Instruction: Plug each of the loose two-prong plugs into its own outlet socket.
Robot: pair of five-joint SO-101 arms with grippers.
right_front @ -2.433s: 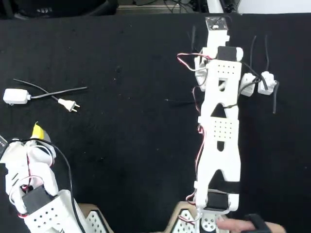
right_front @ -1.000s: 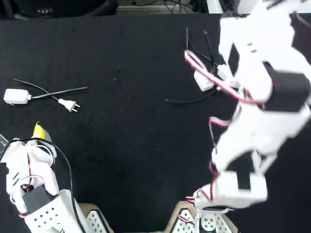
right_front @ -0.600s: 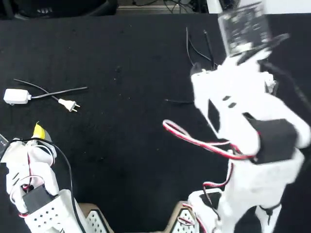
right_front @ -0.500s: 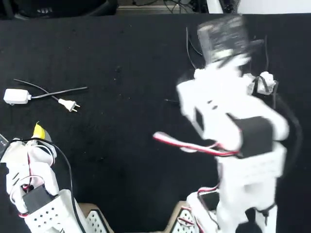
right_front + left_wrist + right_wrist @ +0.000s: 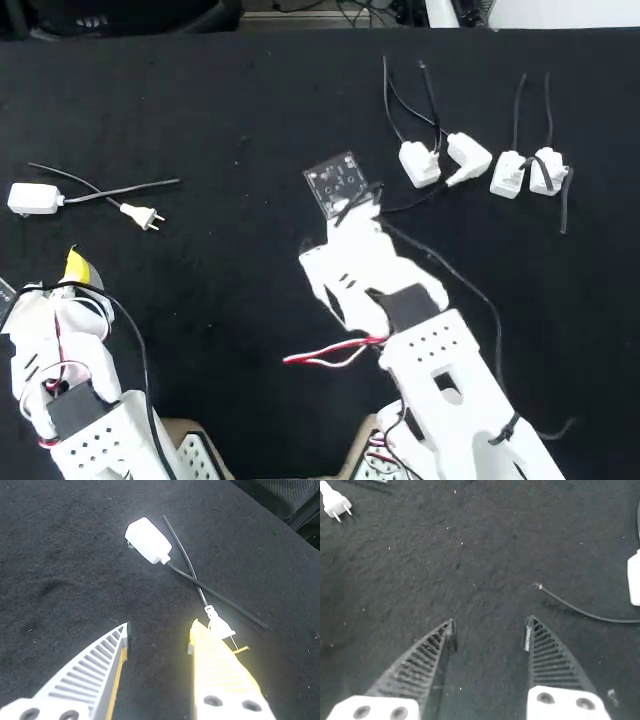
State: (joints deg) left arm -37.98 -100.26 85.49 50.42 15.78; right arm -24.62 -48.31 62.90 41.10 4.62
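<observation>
Far-right white plug-and-socket pairs (image 5: 510, 173) look joined; left-side white two-prong plug (image 5: 143, 215) lies unplugged; left gripper (image 5: 160, 626) and right gripper (image 5: 490, 621) spread, empty.

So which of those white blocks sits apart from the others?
The white block at far left, a loose two-prong plug beside it; the other four blocks huddle together at far right.

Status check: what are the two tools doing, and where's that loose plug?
Left tool open, empty, near loose plug. Right tool open, empty, over bare mat. Plug lies apart from white socket. Cords cross between them.
</observation>
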